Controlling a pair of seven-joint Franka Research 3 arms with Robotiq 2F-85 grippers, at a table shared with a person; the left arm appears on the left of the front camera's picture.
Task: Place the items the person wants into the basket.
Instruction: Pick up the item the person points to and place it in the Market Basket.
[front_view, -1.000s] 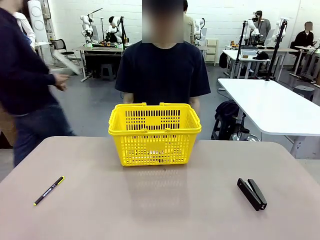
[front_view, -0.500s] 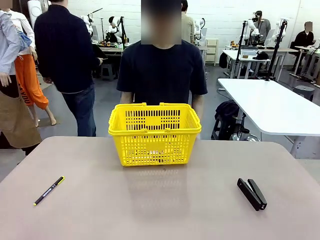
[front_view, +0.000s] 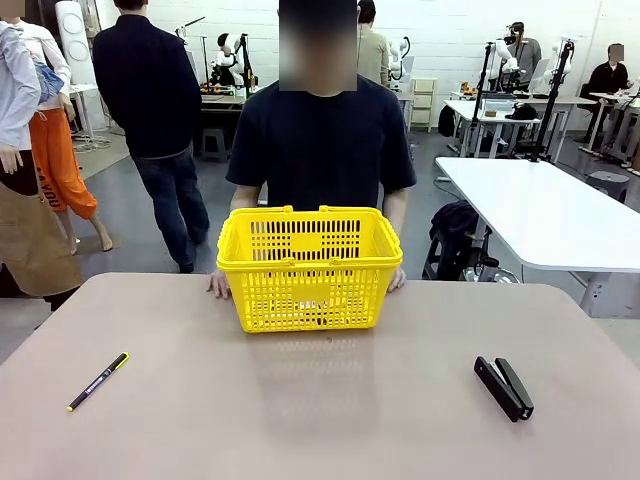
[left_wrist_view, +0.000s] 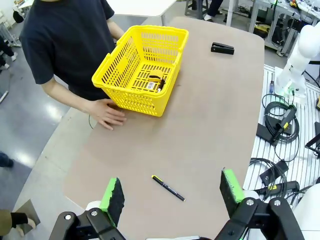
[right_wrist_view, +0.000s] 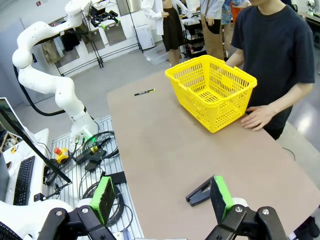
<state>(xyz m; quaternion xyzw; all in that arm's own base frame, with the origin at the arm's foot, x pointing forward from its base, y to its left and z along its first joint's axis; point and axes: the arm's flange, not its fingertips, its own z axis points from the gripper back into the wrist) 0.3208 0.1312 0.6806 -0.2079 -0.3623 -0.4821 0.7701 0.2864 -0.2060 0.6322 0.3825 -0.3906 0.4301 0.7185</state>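
The left end effector (left_wrist_view: 172, 196) stands wide, its two green-padded fingers (left_wrist_view: 112, 196) far apart with nothing between them, raised well above the tabletop (left_wrist_view: 210, 115) on the robot's side, far from the basket (left_wrist_view: 142, 68). The right end effector (right_wrist_view: 162, 199) is equally spread and empty, its green pads (right_wrist_view: 220, 196) framing the black stapler on the tabletop in its wrist view, also well apart from the basket.

The yellow basket stands upright near the far edge of the tabletop, roughly in the middle of its width. Its long axis runs across the tabletop, left to right in the front view, with one long slotted side facing the robot and the other facing the person (front_view: 318, 140). Its handles lie folded down along the rim. On its floor, the left wrist view shows a small yellow-and-black tape measure (left_wrist_view: 157, 77) and another yellow-and-black item just beside it, too small to identify; their directions cannot be told.

The person stands just behind the basket, with one hand (front_view: 218, 285) flat on the tabletop at the basket's left end and the other hand (front_view: 396, 280) at its right end.

A black pen (front_view: 98, 381) with a yellow tip lies well to the left of the basket and nearer the robot, its yellow tip angled towards the far side. A black stapler (front_view: 503, 387) lies well to the right of the basket, also nearer the robot.
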